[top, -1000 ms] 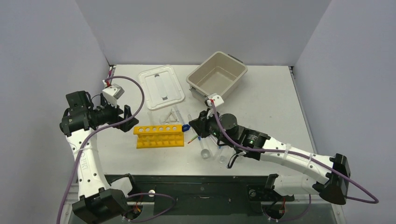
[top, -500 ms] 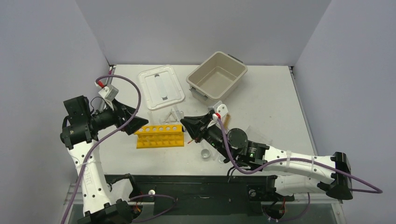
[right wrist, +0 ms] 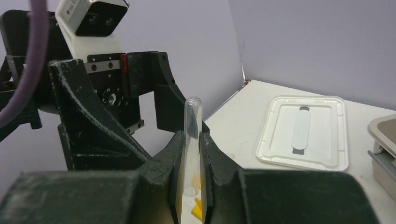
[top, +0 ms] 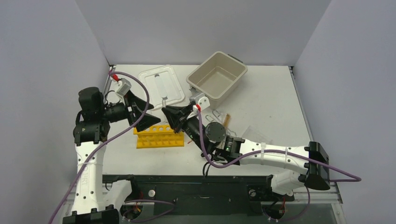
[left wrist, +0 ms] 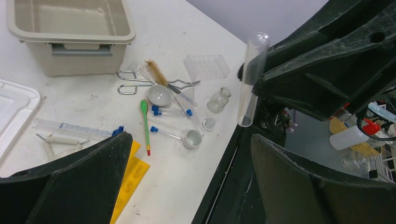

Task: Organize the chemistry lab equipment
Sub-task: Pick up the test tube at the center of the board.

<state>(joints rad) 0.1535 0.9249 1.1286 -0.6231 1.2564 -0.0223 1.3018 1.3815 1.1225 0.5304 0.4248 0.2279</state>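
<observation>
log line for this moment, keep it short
right tool: shut on test tube, upright | left tool: open, empty | yellow rack: close by tube

Setting: robotics lab cell
White tabletop (top: 271, 93) boxed by plain grey walls (top: 201, 28) (three sides), two robot arms (top: 280, 158) bolted at its near edge, chemistry glassware (left wrist: 218, 99) strewn about.

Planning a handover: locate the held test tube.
Right wrist view, centre: the test tube is pinched in the right gripper, above the rack's right end, facing the open left gripper.
</observation>
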